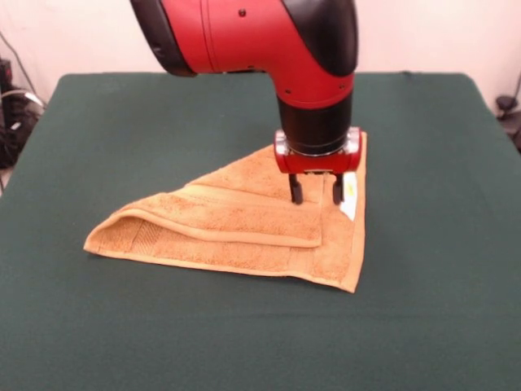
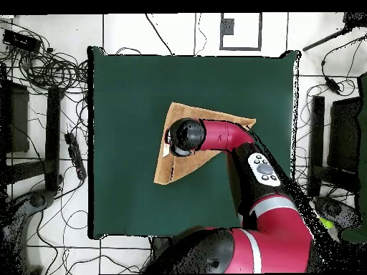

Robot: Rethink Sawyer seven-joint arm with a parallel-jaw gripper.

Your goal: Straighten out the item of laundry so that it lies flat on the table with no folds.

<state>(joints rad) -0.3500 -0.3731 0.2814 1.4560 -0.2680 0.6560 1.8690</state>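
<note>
Front view: orange-tan towel (image 1: 244,228) folded into triangle on green table (image 1: 122,122), upper layer lying over lower one, white label (image 1: 350,195) near right edge. Gripper (image 1: 316,194) directly above towel, fingers slightly apart, tips on the cloth, nothing clamped. Overhead view: arm (image 2: 236,143) covering part of towel (image 2: 179,161)

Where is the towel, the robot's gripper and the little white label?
towel (image 1: 244,236), front view, folded top layer.
gripper (image 1: 317,193), front view, between its two black fingertips.
label (image 1: 349,195), front view, white tag at towel's right edge.

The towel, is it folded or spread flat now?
Folded. The towel forms a triangle, one layer with a border edge lying over another on the table.
</note>
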